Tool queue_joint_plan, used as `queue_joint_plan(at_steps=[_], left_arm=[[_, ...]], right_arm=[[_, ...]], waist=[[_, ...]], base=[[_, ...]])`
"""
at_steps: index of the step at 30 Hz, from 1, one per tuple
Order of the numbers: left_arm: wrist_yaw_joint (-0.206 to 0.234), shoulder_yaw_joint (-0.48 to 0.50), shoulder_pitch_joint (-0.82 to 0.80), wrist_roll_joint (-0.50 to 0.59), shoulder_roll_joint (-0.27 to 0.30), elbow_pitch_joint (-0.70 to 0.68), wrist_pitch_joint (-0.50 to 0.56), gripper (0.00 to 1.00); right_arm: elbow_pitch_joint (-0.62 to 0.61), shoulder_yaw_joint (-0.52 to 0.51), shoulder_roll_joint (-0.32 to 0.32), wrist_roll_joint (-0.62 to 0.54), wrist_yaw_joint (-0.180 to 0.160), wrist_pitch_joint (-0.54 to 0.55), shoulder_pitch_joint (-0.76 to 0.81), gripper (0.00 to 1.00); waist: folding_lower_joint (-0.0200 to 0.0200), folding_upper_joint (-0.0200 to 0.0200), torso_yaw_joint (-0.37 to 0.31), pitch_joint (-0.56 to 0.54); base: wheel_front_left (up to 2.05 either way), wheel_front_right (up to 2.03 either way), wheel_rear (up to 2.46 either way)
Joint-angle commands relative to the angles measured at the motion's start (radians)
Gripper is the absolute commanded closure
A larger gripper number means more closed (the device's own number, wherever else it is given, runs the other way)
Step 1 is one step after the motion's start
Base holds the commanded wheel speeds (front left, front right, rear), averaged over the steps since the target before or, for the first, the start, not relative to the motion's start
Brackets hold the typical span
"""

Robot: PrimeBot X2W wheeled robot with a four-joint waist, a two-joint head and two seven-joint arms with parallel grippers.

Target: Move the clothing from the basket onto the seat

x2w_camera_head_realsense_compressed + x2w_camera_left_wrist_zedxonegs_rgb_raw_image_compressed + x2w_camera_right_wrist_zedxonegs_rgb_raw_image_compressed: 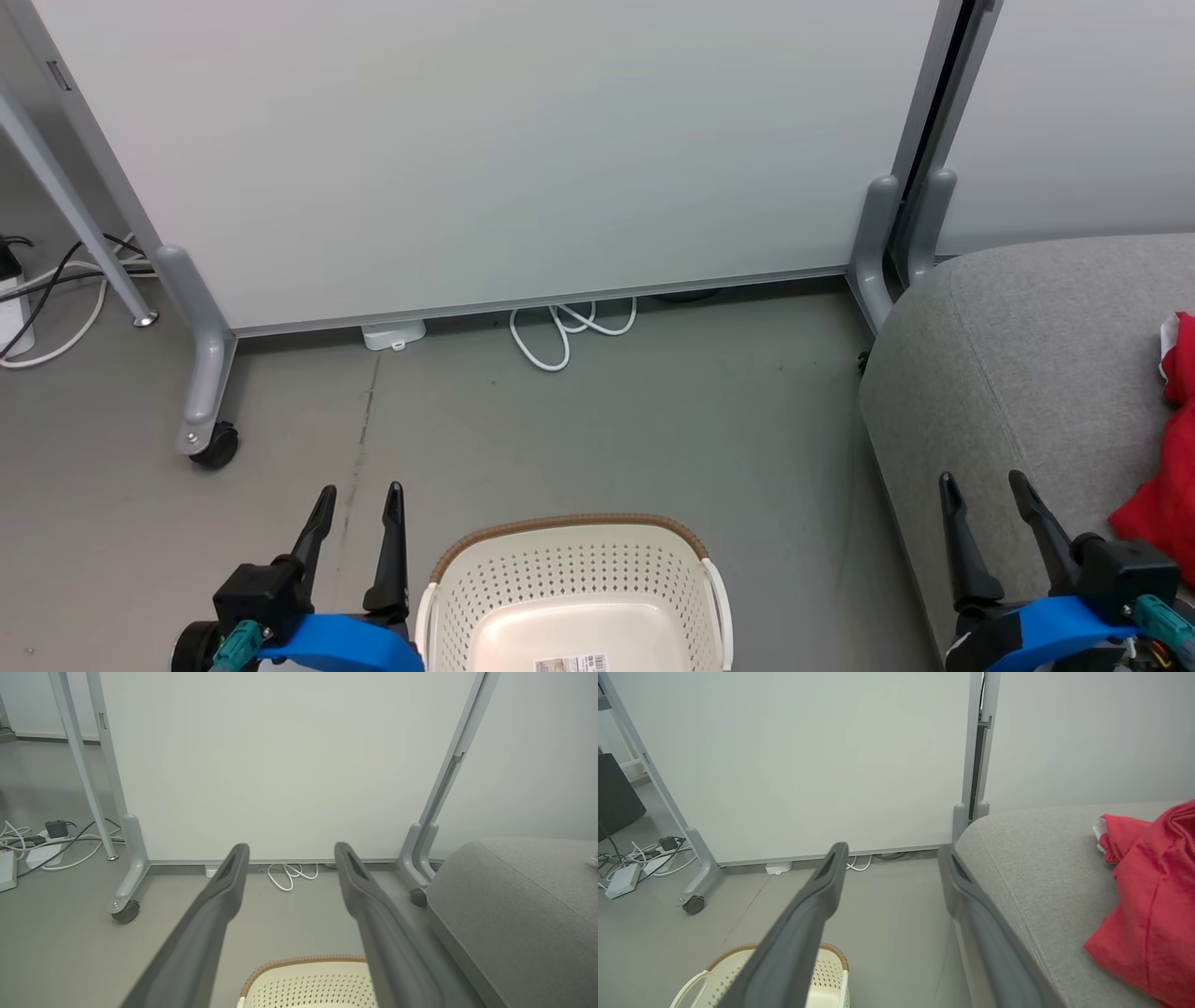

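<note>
Straight ahead, a pale partition (485,159) on a grey frame, and a second panel (1074,121) butts up to it on the right, their upright feet (878,243) side by side. At the left end, the frame's foot sits on a black caster (217,446). Grey floor (653,420), matte, evenly lit, with a dark scuff line (359,439) running towards us. Under the partition's bottom edge, a looped white cable (569,331), and just left of it a small white box (394,333). Far left, a slanted metal leg (75,205), tangled black and white cords (56,299), and a power strip (42,851) with a black plug (57,828) on it.
</note>
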Motion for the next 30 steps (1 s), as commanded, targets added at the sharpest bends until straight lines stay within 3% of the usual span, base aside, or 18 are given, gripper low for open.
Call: queue_joint_plan(at_steps=[1, 10, 11, 20, 30], left_arm=[[-0.002, 0.006, 0.011, -0.001, -0.001, 0.006, -0.003, 0.0], [-0.002, -0.004, 0.003, -0.009, -0.002, 0.018, -0.003, 0.0], [0.0, -0.004, 0.002, -0.01, -0.003, 0.018, 0.0, 1.0], [0.0, -0.005, 0.067, -0.01, -0.018, 0.095, 0.007, 1.0], [0.0, 0.026, 0.052, -0.187, -0.02, 0.065, 0.057, 1.0]], right_arm=[[-0.004, 0.003, 0.002, 0.002, 0.0, 0.002, 0.007, 0.0], [-0.001, 0.015, 0.002, 0.011, 0.0, 0.004, 0.003, 0.0], [-0.001, 0.014, 0.0, 0.004, 0.0, 0.004, 0.0, 1.0], [0.086, 0.015, 0.01, 0.002, 0.0, 0.013, 0.026, 1.0], [0.085, 0.009, 0.009, 0.199, 0.0, 0.047, 0.006, 1.0]], waist=[[0.0, 0.0, 0.001, -0.001], [0.0, 0.0, 0.004, -0.004], [0.0, 0.0, 0.004, -0.004], [0.0, 0.0, 0.004, -0.004], [0.0, 0.0, 0.001, -0.002]], base=[[0.0, 0.0, 0.0], [0.0, 0.0, 0.0], [0.0, 0.0, 0.0], [0.0, 0.0, 0.0], [0.0, 0.0, 0.0]])
